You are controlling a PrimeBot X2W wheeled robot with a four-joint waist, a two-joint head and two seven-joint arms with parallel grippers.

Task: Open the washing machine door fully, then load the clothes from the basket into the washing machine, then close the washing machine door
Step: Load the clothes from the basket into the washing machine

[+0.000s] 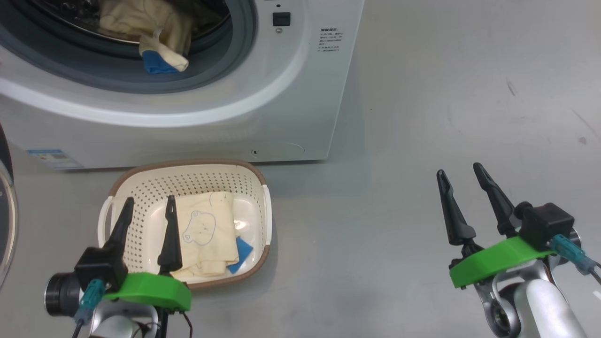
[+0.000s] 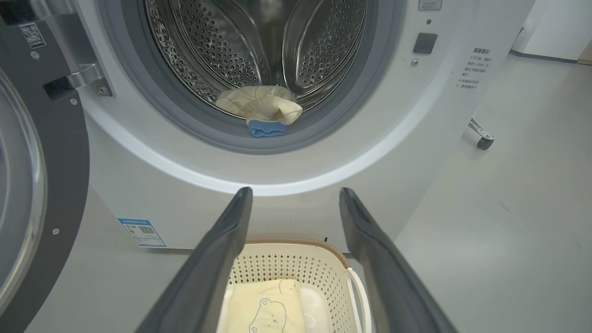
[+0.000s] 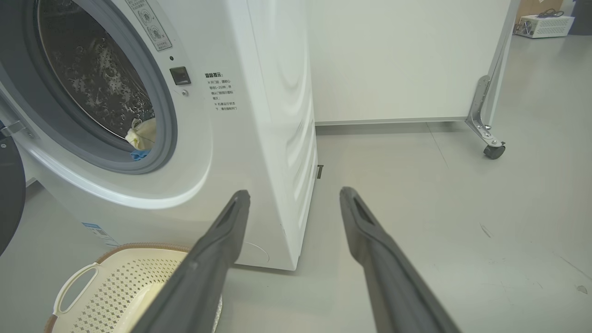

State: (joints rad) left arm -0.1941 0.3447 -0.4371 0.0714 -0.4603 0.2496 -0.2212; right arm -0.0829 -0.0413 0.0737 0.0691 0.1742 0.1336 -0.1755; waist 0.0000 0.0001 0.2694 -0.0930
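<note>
Grey floor [image 1: 422, 141] | right wrist view: wheeled partition [image 3: 407, 60] | left wrist view: washing machine door [image 2: 60, 162] open | blue-cuffed garment [image 2: 259, 108] on drum seal [image 2: 323, 134], bear-face garment [image 1: 206, 230] in basket [image 1: 141, 183] | my left gripper [image 1: 150, 198], right gripper [image 1: 458, 169] gape empty.

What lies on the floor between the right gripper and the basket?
Nothing. In the head view, the stretch of grey floor between the basket and the open right gripper is bare.

Left gripper [image 1: 150, 198], right gripper [image 1: 459, 169]: each two long tapering black fingers [image 1: 171, 234] on a bright green curved bracket [image 1: 497, 260]. Boxy black camera housing [image 1: 547, 225], teal cable plug [image 1: 568, 249]. Pale silver forearm [image 1: 544, 305]; thin dark wires [image 1: 188, 324]
</note>
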